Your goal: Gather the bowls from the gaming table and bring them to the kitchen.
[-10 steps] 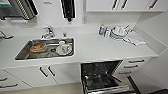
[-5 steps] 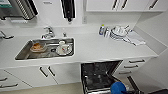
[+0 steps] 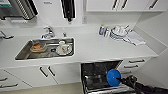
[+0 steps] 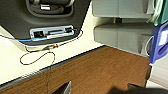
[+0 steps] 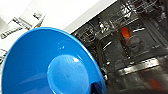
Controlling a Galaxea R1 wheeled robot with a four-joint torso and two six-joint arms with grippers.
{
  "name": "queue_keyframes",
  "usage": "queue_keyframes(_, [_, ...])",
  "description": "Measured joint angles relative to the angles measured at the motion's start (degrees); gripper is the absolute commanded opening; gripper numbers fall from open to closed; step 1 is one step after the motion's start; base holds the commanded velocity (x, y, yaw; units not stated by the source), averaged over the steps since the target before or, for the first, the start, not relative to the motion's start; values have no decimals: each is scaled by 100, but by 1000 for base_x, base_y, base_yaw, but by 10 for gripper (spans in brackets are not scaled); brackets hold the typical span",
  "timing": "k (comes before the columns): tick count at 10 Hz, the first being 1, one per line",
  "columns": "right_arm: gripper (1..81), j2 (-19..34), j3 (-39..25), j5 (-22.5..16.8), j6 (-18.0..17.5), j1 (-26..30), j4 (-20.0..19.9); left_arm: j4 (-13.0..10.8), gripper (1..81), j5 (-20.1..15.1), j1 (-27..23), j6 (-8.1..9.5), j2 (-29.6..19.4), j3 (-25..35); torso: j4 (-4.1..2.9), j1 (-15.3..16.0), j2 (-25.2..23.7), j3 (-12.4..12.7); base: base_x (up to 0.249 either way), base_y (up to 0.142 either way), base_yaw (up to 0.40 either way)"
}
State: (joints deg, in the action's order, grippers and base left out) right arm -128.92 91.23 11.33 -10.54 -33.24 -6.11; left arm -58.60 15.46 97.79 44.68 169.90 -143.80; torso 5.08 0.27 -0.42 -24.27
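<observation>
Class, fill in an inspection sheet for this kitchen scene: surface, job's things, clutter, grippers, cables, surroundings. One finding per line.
Surface: white countertop, with a steel sink set in it.
Job's things: blue bowl held over the open dishwasher; it looks opaque.
Clutter: dishes in the sink; stacked plates, bottles and a cloth near the corner.
Grippers: right gripper holds the bowl's rim; left one not made out.
Cables: thin looped wire on a pale floor, left wrist view.
Surroundings: white cabinets, wall dispenser, faucet.
</observation>
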Motion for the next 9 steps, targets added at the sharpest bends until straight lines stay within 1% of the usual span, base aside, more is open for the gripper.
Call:
queue_keyframes(2, [10,-529,271,-190,-4,174,-96,-40,811,-2,63,-238,295,-433,0,0,0,0,0,0,0])
queue_keyframes(3, [10,-741,461,-249,-6,202,-155,-50,811,-9,96,-295,330,-562,0,0,0,0,0,0,0])
queue_keyframes(4, [811,-885,741,-286,-23,218,-216,-61,811,-16,173,-299,343,-581,0,0,0,0,0,0,0])
queue_keyframes(6, [811,-1154,1314,-394,-37,325,-306,-82,811,-17,226,-308,364,-581,0,0,0,0,0,0,0])
queue_keyframes(7, [811,-1315,1458,-546,-94,401,-328,-82,811,-17,201,-310,361,-581,0,0,0,0,0,0,0])
queue_keyframes(8, [811,-1384,1471,-660,-116,434,-332,-82,811,-17,199,-310,369,-581,0,0,0,0,0,0,0])
queue_keyframes(9, [811,-1331,1463,-717,-138,434,-334,-79,811,-20,199,-310,384,-581,0,0,0,0,0,0,0])
